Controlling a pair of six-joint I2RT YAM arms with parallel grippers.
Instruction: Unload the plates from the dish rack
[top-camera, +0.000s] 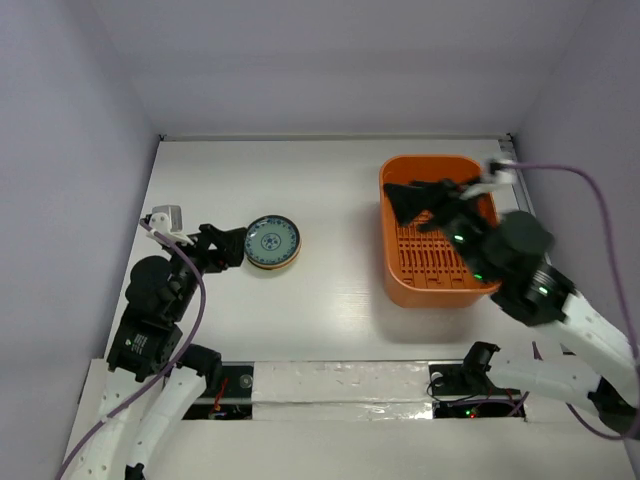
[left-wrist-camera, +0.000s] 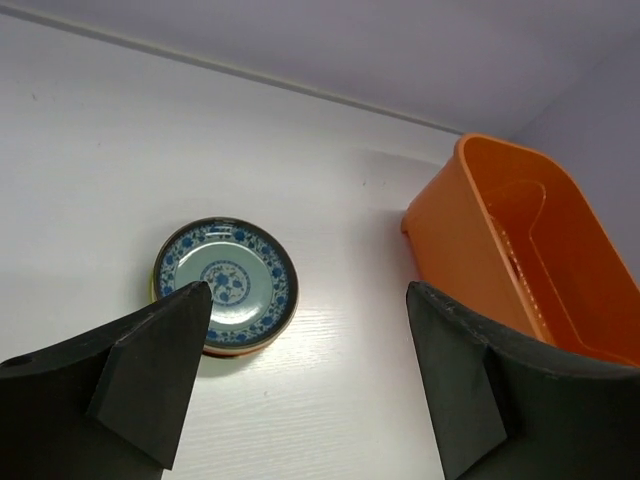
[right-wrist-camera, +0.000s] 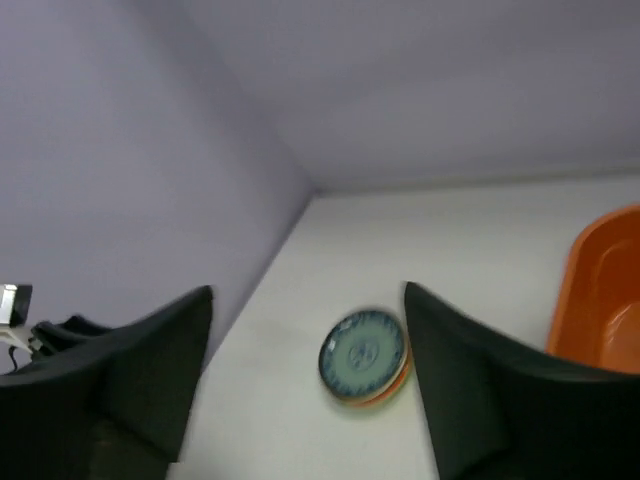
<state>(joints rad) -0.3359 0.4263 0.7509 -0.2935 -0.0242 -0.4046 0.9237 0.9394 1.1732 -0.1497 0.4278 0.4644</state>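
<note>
The left gripper (left-wrist-camera: 305, 290) sits closest to its wrist camera. Its black jaws are spread wide with nothing between them, low over the white worktop (left-wrist-camera: 90, 170) and just left of the stack of plates (left-wrist-camera: 225, 285). The stack's uppermost face is teal-patterned with a dark rim, and a red-orange edge shows beneath it. The stack rests on the worktop, well left of the orange dish rack (top-camera: 432, 293). The right gripper (right-wrist-camera: 307, 295) hangs over the rack's far half, jaws likewise parted and holding nothing.
</note>
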